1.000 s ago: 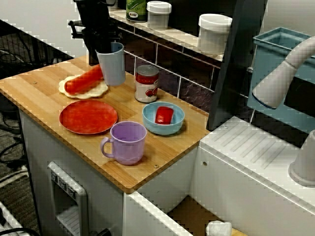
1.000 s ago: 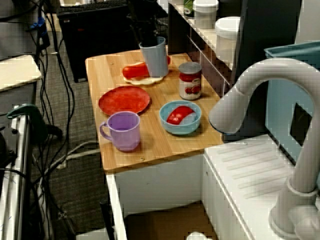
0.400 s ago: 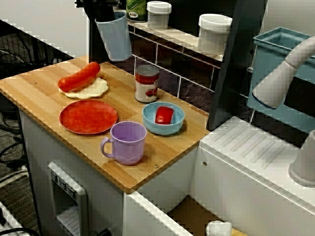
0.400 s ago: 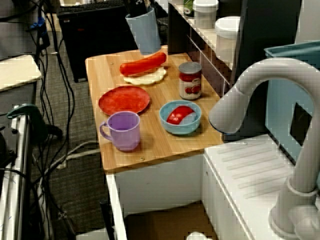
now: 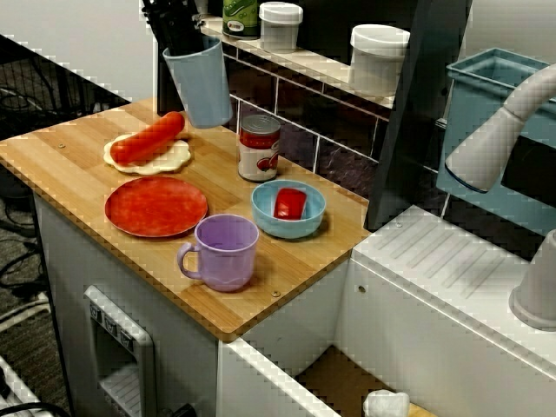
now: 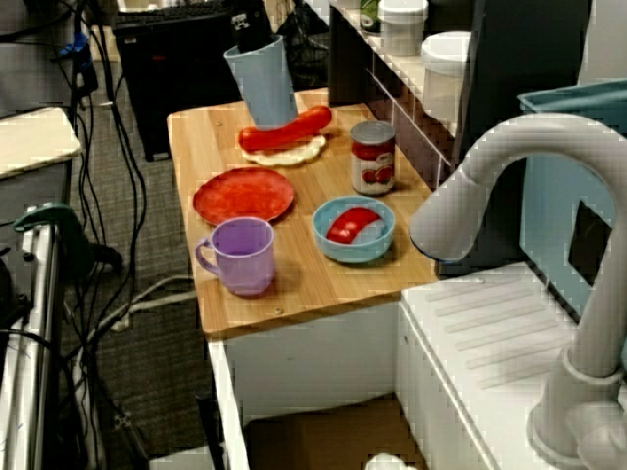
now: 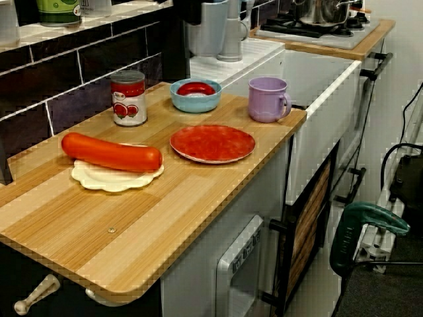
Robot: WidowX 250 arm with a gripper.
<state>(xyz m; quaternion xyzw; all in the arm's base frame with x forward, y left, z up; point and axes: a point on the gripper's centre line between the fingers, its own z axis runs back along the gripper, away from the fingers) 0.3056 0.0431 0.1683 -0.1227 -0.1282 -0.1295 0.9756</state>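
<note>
My black gripper (image 5: 182, 36) hangs over the back left of the wooden counter (image 5: 61, 152), shut on the rim of a pale blue cup (image 5: 201, 87). The cup is in the air, tilted a little, with one finger reaching down inside it. Just below it a long red sausage (image 5: 148, 137) lies on a flat white scalloped disc (image 5: 152, 160). The view from over the sink shows the gripper (image 6: 250, 27) and cup (image 6: 265, 86) above the sausage (image 6: 286, 129). In the view from the counter's end the sausage (image 7: 109, 152) shows, with cup and gripper at the top edge.
A red plate (image 5: 156, 206), a purple mug (image 5: 226, 252), a blue bowl (image 5: 265, 215) holding a red piece, and a red-labelled can (image 5: 259, 148) stand on the counter. Jars line the shelf (image 5: 304, 59) behind. A sink and faucet (image 5: 495, 139) lie right.
The cup stood on the counter beside the sausage; the gripper lifted it high, then brought it down a little and away from the back wall. The sausage shifted slightly.
</note>
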